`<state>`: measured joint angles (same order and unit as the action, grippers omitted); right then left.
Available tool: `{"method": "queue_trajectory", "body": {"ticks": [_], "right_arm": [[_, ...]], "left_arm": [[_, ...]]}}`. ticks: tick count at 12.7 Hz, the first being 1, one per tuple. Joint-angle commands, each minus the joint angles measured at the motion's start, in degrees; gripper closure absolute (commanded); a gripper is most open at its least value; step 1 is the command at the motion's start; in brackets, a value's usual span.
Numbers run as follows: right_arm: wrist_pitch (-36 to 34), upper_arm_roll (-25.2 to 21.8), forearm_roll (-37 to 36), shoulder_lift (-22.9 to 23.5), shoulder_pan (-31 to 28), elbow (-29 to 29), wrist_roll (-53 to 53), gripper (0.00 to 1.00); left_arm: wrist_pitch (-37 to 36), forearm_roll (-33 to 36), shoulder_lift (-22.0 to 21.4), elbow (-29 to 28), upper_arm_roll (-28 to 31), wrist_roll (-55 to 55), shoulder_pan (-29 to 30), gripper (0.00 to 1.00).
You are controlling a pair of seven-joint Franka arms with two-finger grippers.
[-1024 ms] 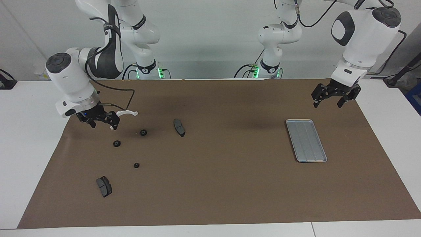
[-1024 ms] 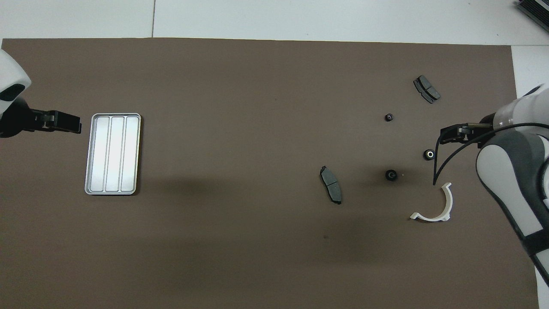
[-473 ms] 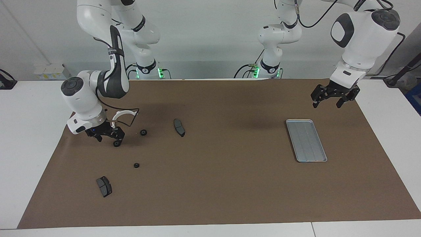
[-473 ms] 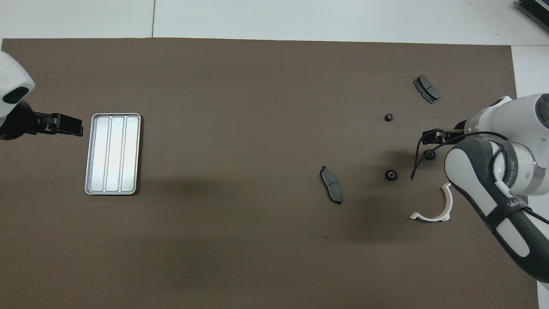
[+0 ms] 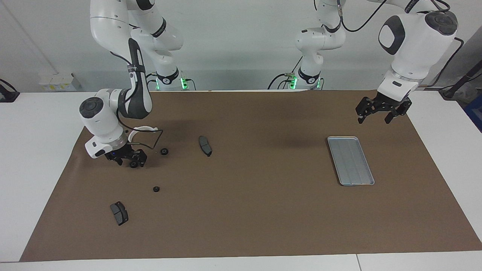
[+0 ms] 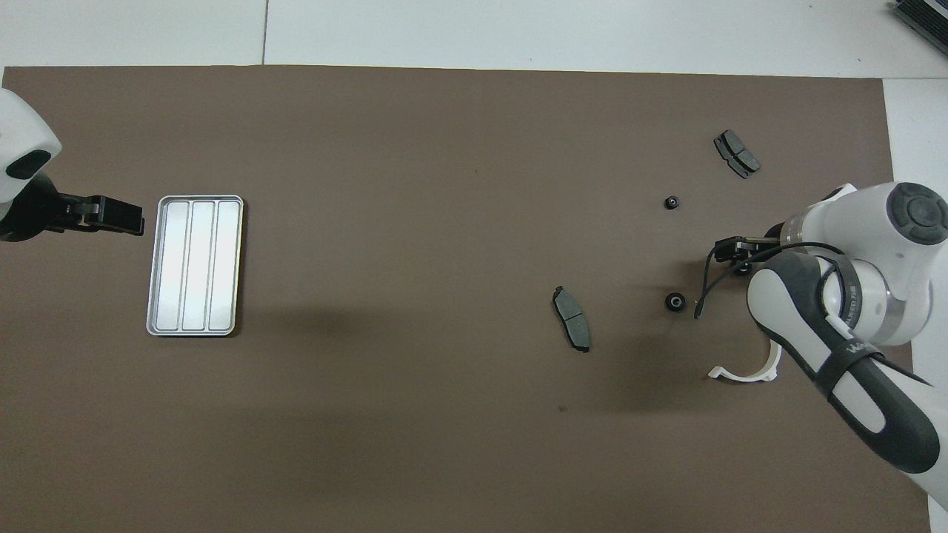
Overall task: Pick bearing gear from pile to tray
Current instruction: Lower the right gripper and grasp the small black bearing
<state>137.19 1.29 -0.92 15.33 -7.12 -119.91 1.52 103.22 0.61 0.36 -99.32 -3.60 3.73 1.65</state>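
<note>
A white table [image 5: 34, 158] is covered over most of its top by a brown mat [image 5: 263, 210], with white margins left bare at both ends and along the edge farthest from the robots. A seam between two tabletop panels [image 6: 266, 33] is seen in that bare strip. A plain pale grey wall [image 5: 233, 41] is seen past the table's robot end, evenly lit, with soft shadows cast on the mat. A white socket strip [image 5: 56, 81] is fixed low on the wall toward the right arm's end. A dark slatted object [image 6: 922, 18] is cut off at a corner of the overhead view. Green indicator lights [image 5: 183, 82] are lit at the wall's foot.
</note>
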Motion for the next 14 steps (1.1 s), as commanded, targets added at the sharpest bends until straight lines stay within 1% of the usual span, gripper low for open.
{"method": "queue_trajectory", "body": {"ticks": [1, 2, 3, 4, 5, 8, 9, 11, 14], "right_arm": [[4.39, 0.47, 0.04, -0.21, -0.62, -2.6, -1.25, 0.18], [5.01, 0.47, 0.04, -0.04, -0.62, -2.78, -1.08, 0.28], [5.28, 0.47, 0.04, 0.05, -0.62, -2.79, -1.08, 0.35], [5.37, 0.47, 0.04, 0.05, -0.62, -2.79, -0.99, 0.37], [5.37, 0.47, 0.04, 0.05, -0.53, -2.87, -0.73, 0.44], [4.67, 0.47, 0.04, -0.12, -0.18, -2.87, -0.55, 0.86], [4.32, 0.47, 0.04, -0.38, 0.0, -2.87, -0.64, 0.92], [2.83, 0.56, 0.04, -1.0, 0.0, -2.87, -0.81, 0.93], [1.77, 0.56, 0.04, -1.96, 0.0, -2.35, -0.72, 0.99]], "left_arm": [[-0.21, 0.62, -0.45, -0.61, 0.35, 0.05, -0.51, 0.0], [-0.21, 0.62, -0.45, -0.61, 0.35, 0.05, -0.51, 0.0], [-0.21, 0.62, -0.45, -0.61, 0.35, 0.05, -0.51, 0.0], [-0.21, 0.53, -0.45, -0.61, 0.35, 0.05, -0.51, 0.0], [-0.21, 0.62, -0.45, -0.61, 0.35, 0.05, -0.51, 0.0], [-0.21, 0.62, -0.45, -0.61, 0.35, 0.05, -0.51, 0.0], [-0.21, 0.53, -0.45, -0.61, 0.35, 0.05, -0.51, 0.0], [-0.21, 0.62, -0.45, -0.61, 0.35, -0.03, -0.51, 0.0], [-0.21, 0.62, -0.45, -0.61, 0.35, -0.03, -0.51, 0.0]]}}
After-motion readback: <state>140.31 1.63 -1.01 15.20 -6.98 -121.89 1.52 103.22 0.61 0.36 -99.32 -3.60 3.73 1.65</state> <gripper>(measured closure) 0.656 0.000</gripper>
